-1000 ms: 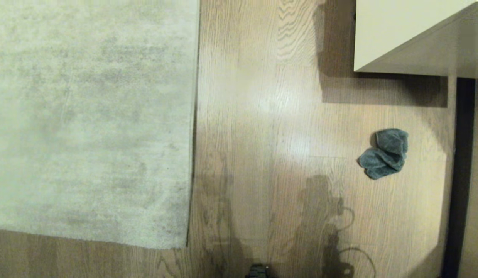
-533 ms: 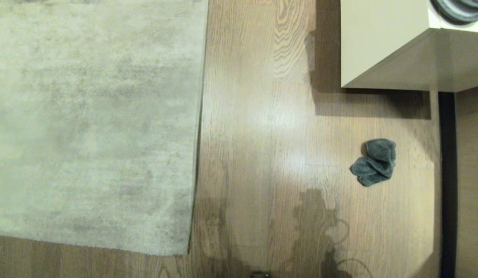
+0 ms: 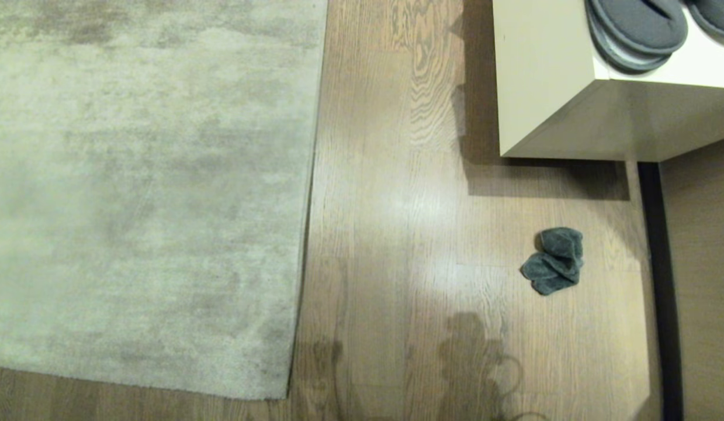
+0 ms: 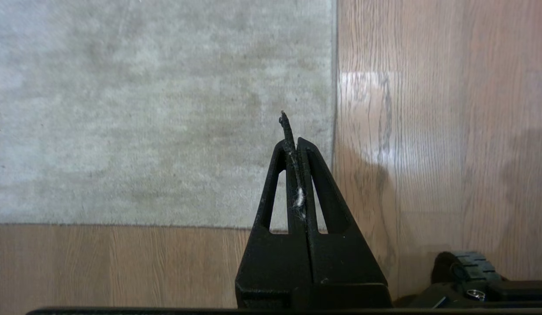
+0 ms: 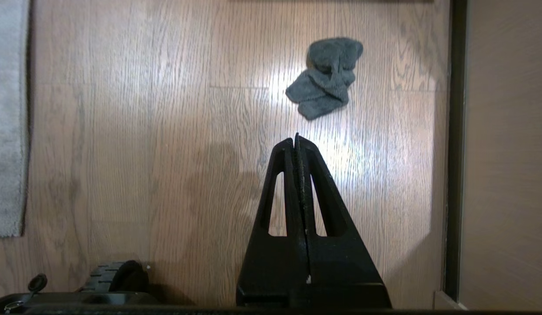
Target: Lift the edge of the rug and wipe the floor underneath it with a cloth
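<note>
1. Fingers of both grippers are pressing flat together and holding nothing: the left gripper [image 4: 295, 142] is hanging above the corner of the rug, and the right gripper [image 5: 296, 142] is hanging above bare planks, well clear of the floor [image 3: 397, 204].
2. Neither arm is showing in the head view; only their shadows are falling across the planks near the lower edge.
3. A wisp of pale lint is clinging between the left gripper's closed fingers [image 4: 279, 175], and a thin dark strip is sticking out past their tips.
4. The rug edge [image 3: 311, 193] is lying flat on the light brown wood-grain planks, running as a straight line toward a square corner near the bottom of the head view.
5. The cloth [image 3: 553, 261] is sitting crumpled on the floor, well apart from the rug and off to the robot's right, near a dark strip along the wall side.
6. In the right wrist view the cloth [image 5: 325, 76] is lying just ahead of the closed fingertips, not touching them.
7. A cream cabinet [image 3: 543, 76] is standing beyond the cloth, and grey slippers [image 3: 636, 29] are resting on top of it.
</note>
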`<state>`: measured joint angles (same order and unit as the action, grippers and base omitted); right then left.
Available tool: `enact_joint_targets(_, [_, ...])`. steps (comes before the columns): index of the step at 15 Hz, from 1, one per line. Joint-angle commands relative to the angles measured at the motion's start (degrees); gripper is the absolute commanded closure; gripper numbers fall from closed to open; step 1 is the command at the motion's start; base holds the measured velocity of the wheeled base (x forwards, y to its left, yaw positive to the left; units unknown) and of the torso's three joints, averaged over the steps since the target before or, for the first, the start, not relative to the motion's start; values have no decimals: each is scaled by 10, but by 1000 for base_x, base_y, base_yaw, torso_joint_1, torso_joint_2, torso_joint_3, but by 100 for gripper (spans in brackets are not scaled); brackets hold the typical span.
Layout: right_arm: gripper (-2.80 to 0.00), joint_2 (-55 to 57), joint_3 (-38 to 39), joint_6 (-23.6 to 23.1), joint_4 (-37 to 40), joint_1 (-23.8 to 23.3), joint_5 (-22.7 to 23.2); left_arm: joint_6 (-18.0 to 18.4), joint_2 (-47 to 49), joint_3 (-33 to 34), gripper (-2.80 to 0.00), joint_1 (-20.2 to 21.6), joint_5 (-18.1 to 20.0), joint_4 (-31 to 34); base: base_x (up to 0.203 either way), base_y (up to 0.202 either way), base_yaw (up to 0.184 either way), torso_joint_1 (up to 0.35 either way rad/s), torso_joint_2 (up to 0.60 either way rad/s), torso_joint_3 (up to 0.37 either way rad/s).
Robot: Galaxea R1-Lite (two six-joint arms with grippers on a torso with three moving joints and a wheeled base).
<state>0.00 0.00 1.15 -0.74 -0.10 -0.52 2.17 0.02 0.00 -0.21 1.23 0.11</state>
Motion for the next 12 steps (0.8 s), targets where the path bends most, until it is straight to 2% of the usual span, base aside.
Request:
enact_joint_targets(1, [0, 1, 0, 0, -1, 0, 0, 0, 1, 0, 0, -1, 0, 0, 0, 0, 0, 4, 2, 202])
enact_joint_targets(12, [0, 1, 0, 0, -1, 0, 0, 1, 1, 0, 0, 0, 0, 0, 0, 0, 0, 3, 2, 205])
